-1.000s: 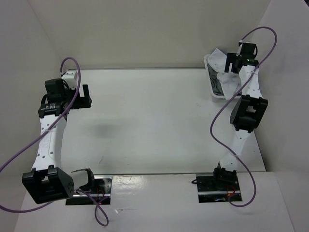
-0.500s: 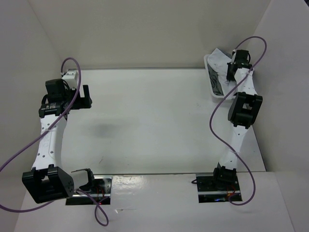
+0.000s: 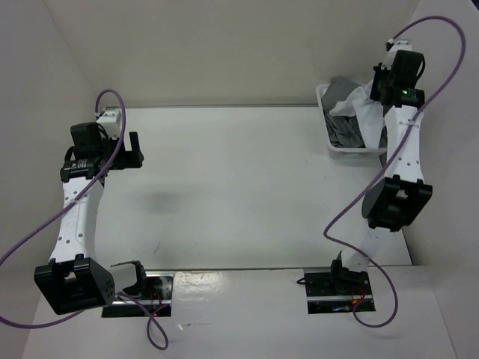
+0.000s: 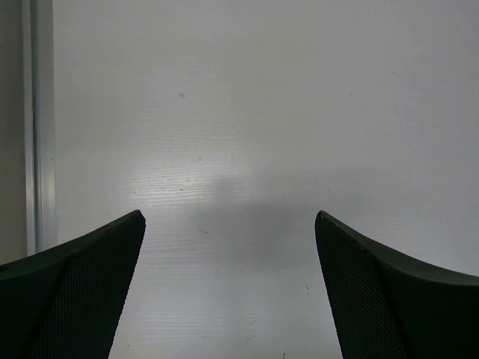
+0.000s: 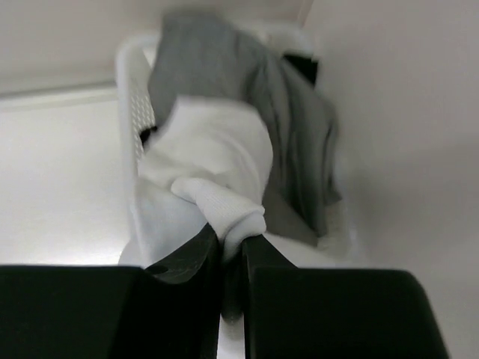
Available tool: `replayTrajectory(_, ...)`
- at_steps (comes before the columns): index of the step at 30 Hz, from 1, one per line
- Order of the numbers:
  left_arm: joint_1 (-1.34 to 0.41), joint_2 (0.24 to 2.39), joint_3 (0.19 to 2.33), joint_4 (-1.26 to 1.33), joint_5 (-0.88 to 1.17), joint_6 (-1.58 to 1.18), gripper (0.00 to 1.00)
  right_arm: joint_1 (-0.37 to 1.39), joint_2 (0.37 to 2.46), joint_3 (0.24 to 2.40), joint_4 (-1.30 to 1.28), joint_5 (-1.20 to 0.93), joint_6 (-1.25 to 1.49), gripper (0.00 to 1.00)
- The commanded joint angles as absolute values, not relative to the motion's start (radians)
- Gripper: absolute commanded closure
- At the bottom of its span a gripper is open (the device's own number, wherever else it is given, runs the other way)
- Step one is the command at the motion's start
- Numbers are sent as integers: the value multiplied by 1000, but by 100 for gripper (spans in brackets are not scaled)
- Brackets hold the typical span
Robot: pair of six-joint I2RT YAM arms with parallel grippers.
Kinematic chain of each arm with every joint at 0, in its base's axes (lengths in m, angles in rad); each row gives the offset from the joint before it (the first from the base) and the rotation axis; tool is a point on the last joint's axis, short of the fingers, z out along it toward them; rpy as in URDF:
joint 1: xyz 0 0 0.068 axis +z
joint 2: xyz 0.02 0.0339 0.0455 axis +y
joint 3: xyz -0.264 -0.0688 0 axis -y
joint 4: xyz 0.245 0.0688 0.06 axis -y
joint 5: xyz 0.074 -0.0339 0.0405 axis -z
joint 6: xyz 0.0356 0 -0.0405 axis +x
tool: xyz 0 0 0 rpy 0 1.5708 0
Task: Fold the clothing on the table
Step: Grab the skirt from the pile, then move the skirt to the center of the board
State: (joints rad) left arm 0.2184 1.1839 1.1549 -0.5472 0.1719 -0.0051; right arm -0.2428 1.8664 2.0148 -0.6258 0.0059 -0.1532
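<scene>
Right fingers (image 5: 229,241): clenched on a fold of the white cloth (image 5: 213,161), low centre of the wrist frame; the pinched fold bulges just above the tips.
White cloth: drawn up from the basket (image 5: 129,112) to the fingers, its lower part down in the basket.
Grey cloth (image 5: 288,127): in the basket, behind and to the right of the white cloth and touching it.
Basket: upper right of the top frame, on the far right corner of the worktop (image 3: 239,187), against the right wall.
Right arm (image 3: 404,149): stretched up the right side of the top frame, its wrist above the basket.
Left fingers (image 4: 230,224): released and spread wide, with only bare worktop showing between them.
Left fingers, place: left side of the top frame, well apart from the basket and both cloths.
Rail (image 4: 37,120): runs down the left edge of the left wrist frame, beside the worktop.
</scene>
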Motion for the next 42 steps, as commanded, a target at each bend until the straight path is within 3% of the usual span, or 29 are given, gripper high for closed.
replayTrajectory(1,215,1173,1141,-528,204,3,0,-197,1744,1967,-540,73,-187,94)
replayTrajectory(4,215,1173,1141,-528,213,3,0,-167,1712,1899,-485,127,-221,94)
replayTrajectory(6,215,1173,1141,-528,213,3,0,-155,1703,1899,-498,149,-235,100)
replayTrajectory(9,215,1163,1132,-528,222,3,0,-120,1703,1927,-569,74,-235,100)
replayTrajectory(15,215,1163,1132,-528,250,12,0,193,1533,1795,-592,94,-256,100)
replayTrajectory(20,215,1163,1132,-528,268,21,0,394,1433,1744,-615,-36,-256,100)
replayTrajectory(22,215,1163,1132,-528,268,31,0,394,1405,1732,-615,-64,-256,84)
replayTrajectory(24,215,1163,1132,-528,278,31,0,394,1361,1666,-615,-64,-276,76)
replayTrajectory(25,215,1163,1132,-528,278,31,0,394,1345,1642,-615,-64,-325,49)
replayTrajectory(26,215,1163,1132,-528,287,31,0,394,1310,1578,-603,-55,-334,9)
replayTrajectory(27,215,1163,1132,-528,287,40,0,394,1289,1537,-579,-35,-334,1)
replayTrajectory(33,215,1184,1132,-546,345,60,0,394,1171,1335,-495,93,-359,1)
replayTrajectory(39,178,1238,1155,-630,410,141,0,394,1193,1293,-495,141,-348,1)
replayTrajectory(42,37,1298,1164,-652,205,164,1,394,1203,1293,-506,118,-338,1)
